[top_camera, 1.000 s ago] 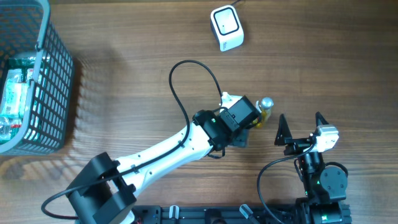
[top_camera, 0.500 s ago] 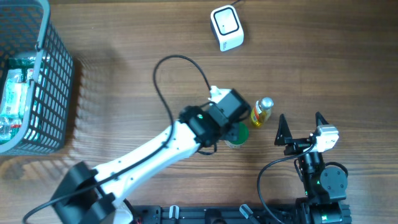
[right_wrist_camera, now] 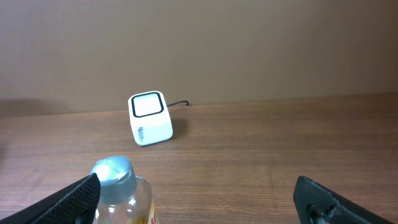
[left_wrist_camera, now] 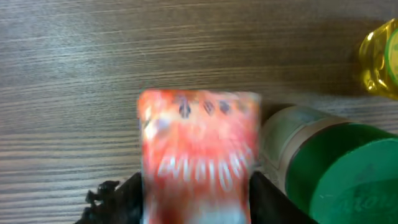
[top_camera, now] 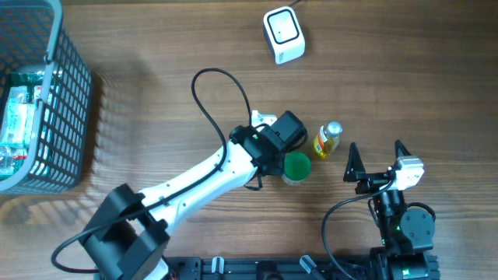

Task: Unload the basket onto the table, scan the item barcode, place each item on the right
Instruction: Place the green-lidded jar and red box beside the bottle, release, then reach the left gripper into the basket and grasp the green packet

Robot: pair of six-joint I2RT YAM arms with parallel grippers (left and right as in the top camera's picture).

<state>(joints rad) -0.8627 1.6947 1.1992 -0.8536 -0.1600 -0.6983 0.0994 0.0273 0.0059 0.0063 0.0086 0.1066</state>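
Operator: State of left gripper (left_wrist_camera: 194,193), and item location?
Technician: The fingers are opening around the red packet (left_wrist_camera: 198,149), which sits between them, blurred. The green-capped jar (left_wrist_camera: 329,168) stands just beside the packet, to the right in the wrist view. The yellow bottle (left_wrist_camera: 380,59) lies ahead, further right.
Operator: And the right gripper (top_camera: 376,149)?
Technician: Its jaws stand wide apart, holding nothing. The yellow bottle is just ahead-left of it, and the white scanner (right_wrist_camera: 150,117) is well ahead.

Shop checkout, barcode scanner (top_camera: 283,34), wire basket (top_camera: 70,117)
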